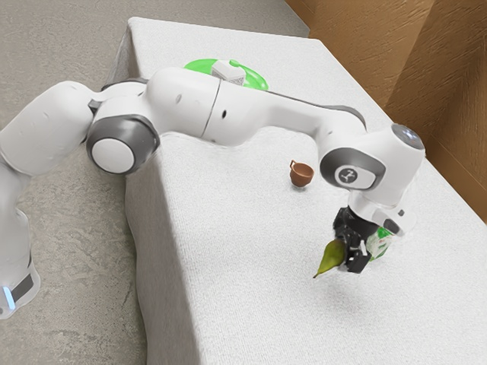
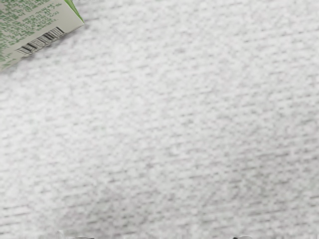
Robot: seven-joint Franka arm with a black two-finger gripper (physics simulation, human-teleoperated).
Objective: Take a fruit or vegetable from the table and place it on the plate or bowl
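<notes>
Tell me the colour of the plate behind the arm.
Bright green; the plate shows best in the exterior view.

Our arm (image 1: 228, 106) hides the near part of the green plate (image 1: 255, 77), and all but the top of a white milk carton in front of it. The gripper (image 1: 355, 261) covers most of a green-and-white carton (image 1: 379, 245) and one side of the pear (image 1: 329, 260). In the wrist view we see the carton (image 2: 30, 25) cut off at the picture's corner, its print too fine to read. The arm's base runs off the exterior view's left.
</notes>
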